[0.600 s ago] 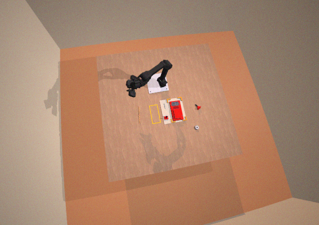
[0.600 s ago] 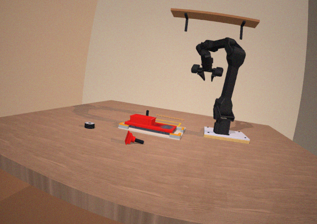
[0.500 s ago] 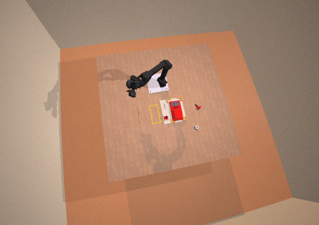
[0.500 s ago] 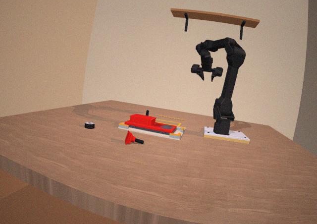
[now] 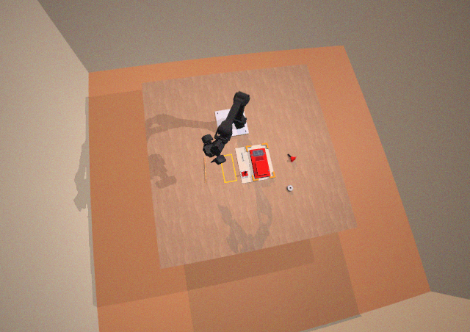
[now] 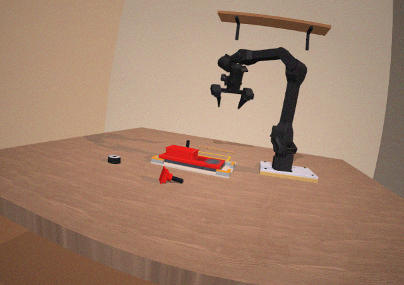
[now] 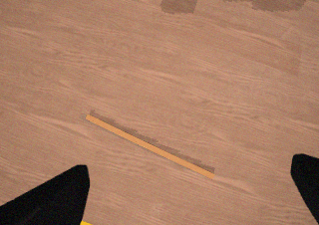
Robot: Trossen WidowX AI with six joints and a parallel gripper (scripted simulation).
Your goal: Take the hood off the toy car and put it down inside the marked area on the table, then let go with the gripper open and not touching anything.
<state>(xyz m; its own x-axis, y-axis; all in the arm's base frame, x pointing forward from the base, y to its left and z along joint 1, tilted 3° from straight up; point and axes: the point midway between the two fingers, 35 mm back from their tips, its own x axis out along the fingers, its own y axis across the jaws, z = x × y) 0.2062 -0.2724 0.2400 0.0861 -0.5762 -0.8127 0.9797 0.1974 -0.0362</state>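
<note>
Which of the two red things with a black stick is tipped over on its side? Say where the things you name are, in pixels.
The one standing apart [image 5: 292, 158] [image 6: 164, 175]; the other [image 5: 244, 173] stands beside the car.

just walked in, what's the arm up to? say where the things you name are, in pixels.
Nothing is in hand: the gripper [image 5: 215, 158] [image 6: 228, 107] is open, high above the table [image 5: 182, 222] [image 6: 208, 210] [image 7: 150, 51]. The toy car [image 5: 260, 164] [image 6: 193, 160] sits in its corner brackets, and the yellow outline [image 5: 222, 174] [image 6: 213, 153] [image 7: 86, 223] has no part inside it. So the hood job looks not yet done.
</note>
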